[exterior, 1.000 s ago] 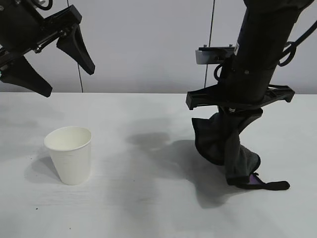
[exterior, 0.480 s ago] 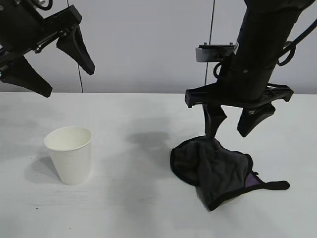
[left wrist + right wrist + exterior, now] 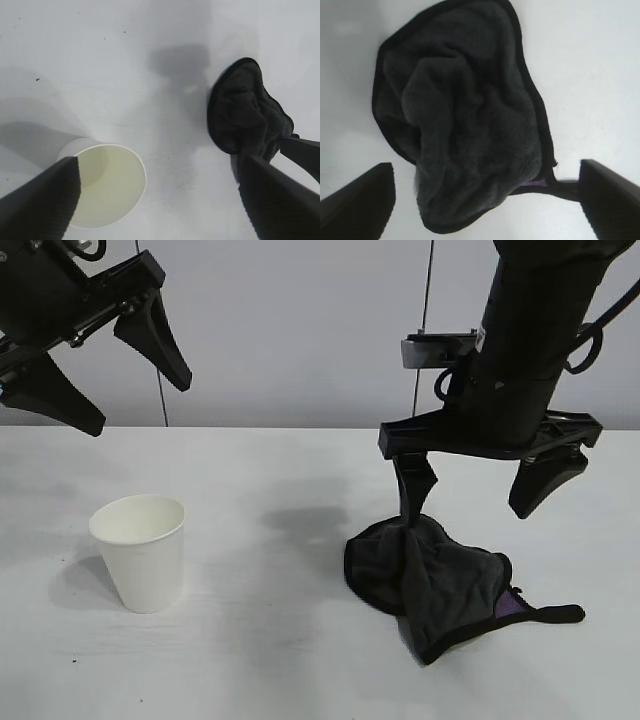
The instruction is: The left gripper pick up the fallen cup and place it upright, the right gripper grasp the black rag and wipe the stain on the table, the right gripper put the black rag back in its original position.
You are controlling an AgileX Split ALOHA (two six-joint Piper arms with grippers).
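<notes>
- Rag (image 3: 430, 585) lies crumpled in a heap on the near right part of the table (image 3: 280, 660), black with a darker bound edge and a bit of purple showing at its near right corner, where a thin strap sticks out.
- Cup (image 3: 141, 550), white paper, stands upright on its base at the near left, mouth up and empty, well apart from the rag.
- Right gripper (image 3: 480, 502) hangs straight above the rag, pointing almost straight down, jaws spread wide and holding nothing; in the exterior view one fingertip (image 3: 412, 512) reaches the top of the heap, though contact is unclear.
- Left gripper (image 3: 120, 390) hovers high over the far left of the table, above and behind the cup, tilted downward, fingers wide apart and empty.
- Stain: none shows on the white tabletop in any view.
</notes>
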